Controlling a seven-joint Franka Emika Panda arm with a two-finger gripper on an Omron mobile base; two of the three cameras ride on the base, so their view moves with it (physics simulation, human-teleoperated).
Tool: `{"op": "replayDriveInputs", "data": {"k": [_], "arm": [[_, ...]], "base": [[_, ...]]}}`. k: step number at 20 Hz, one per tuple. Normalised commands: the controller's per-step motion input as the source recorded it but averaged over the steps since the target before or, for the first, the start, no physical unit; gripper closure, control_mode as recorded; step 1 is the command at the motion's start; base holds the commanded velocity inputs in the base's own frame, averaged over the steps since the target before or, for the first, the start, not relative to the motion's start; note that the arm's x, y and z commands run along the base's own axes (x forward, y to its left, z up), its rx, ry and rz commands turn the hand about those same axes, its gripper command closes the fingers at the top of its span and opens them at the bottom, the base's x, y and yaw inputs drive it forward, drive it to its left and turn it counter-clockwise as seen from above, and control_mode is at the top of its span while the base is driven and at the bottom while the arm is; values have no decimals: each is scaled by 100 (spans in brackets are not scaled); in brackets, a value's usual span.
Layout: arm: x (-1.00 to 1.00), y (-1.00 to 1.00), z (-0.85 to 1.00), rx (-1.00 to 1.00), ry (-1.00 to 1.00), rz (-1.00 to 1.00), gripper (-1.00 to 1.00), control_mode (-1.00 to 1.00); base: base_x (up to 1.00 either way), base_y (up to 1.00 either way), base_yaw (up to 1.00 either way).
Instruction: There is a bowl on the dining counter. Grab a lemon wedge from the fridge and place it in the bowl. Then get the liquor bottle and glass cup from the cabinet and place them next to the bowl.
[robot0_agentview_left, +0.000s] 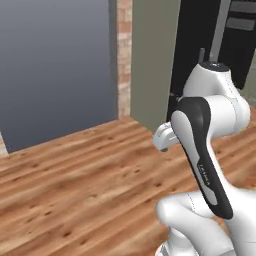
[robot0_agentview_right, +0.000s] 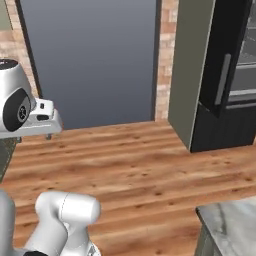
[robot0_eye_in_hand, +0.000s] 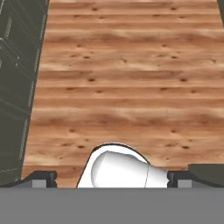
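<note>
The black fridge (robot0_agentview_right: 220, 120) stands at the right behind a sage-green side panel, its long grey handle (robot0_agentview_right: 223, 80) facing me. It also rises at the upper right (robot0_agentview_left: 200, 40) and low dark green units run down the left edge of the hand view (robot0_eye_in_hand: 17, 87). A marble corner of the dining counter (robot0_agentview_right: 231, 220) juts in at the lower right. My gripper (robot0_eye_in_hand: 109, 178) is open, holds nothing, and looks down at bare wooden floor well short of the fridge. The bowl, lemon wedge, liquor bottle, glass cup and cabinet are out of view.
Wooden floor (robot0_agentview_left: 75, 175) stretches between me and the fridge. A large blue-grey wall panel (robot0_agentview_right: 90, 55) and a brick pillar (robot0_agentview_right: 165, 60) stand behind it. A sage-green side panel (robot0_agentview_left: 150, 55) flanks the fridge.
</note>
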Motion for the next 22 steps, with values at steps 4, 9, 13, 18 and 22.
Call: {"op": "replayDriveInputs", "data": {"k": [4,9,13,18,22], "arm": [[0,0,0,0,0,0,-100,100],[0,0,0,0,0,0,-100,100],[0,0,0,0,0,0,-100,100],[0,0,0,0,0,0,-100,100],[0,0,0,0,0,0,-100,100]], "base": [[100,38,30],[100,29,39],[100,25,41],[100,21,40],[100,9,42]]}}
